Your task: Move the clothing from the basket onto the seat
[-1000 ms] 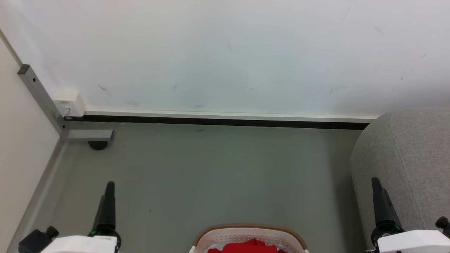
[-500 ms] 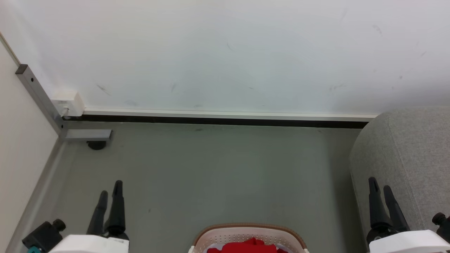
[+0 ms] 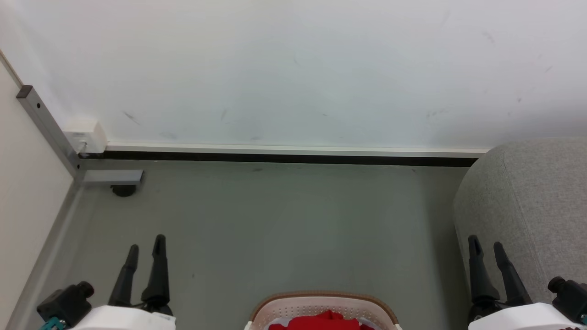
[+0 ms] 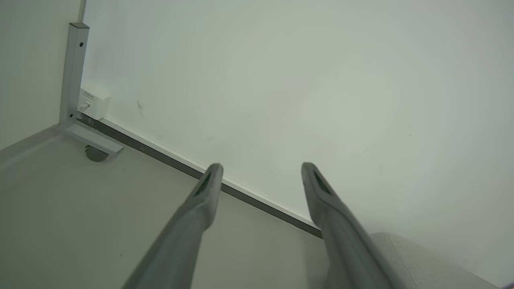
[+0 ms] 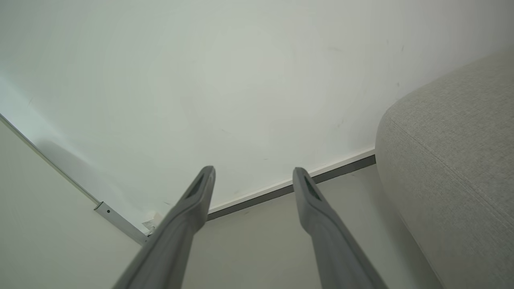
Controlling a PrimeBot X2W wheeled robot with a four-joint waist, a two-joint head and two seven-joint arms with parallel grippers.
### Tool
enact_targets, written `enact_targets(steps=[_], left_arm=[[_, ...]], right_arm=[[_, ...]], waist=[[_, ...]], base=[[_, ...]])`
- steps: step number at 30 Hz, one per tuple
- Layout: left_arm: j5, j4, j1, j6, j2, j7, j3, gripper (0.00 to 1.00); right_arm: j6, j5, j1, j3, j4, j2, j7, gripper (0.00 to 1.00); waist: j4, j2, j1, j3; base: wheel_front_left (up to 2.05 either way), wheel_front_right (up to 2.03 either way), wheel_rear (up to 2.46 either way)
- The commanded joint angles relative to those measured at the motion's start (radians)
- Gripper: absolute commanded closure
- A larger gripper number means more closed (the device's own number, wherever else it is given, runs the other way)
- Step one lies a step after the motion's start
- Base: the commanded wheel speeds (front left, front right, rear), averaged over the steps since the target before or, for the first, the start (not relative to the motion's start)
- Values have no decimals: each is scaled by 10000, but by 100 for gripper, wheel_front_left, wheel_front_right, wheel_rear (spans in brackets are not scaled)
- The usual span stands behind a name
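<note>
Clothing [image 3: 323, 321], bright red soft fabric, lies inside the basket [image 3: 321, 306] at the head view's bottom edge; the basket is perforated cream plastic with a brown rim and stands on the grey floor [image 3: 284, 229]. Left gripper [image 3: 146, 243] and right gripper [image 3: 484, 242] flank it, their jaws spread wide and holding nothing. The sofa [image 3: 536, 201], grey woven upholstery with a rounded arm, is just beside the right gripper.

- We have the basket [image 3: 321, 303] on the floor [image 3: 293, 220] just before us, the clothing [image 3: 326, 322] inside it.
- The seat [image 3: 532, 206] stands at our right, its end near the wall [image 3: 293, 68] behind.
- Our left claw [image 3: 146, 243] hangs left of the basket, our right claw [image 3: 485, 242] right of it, beside the seat.
</note>
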Motion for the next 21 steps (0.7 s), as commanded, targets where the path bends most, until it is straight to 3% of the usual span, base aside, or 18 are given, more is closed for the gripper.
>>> enact_targets(steps=[1, 21], left_arm=[[327, -88, 7, 7, 117, -97, -7, 0], [2134, -198, 79, 10, 244, -591, -194, 0]], right_arm=[[-7, -255, -182, 38, -71, -108, -102, 0], [-10, -2001, -154, 212, -67, -126, -602, 0]], waist=[[-2, 0, 0, 0], [-46, 0, 0, 70]], base=[[0, 0, 0], [0, 0, 0]])
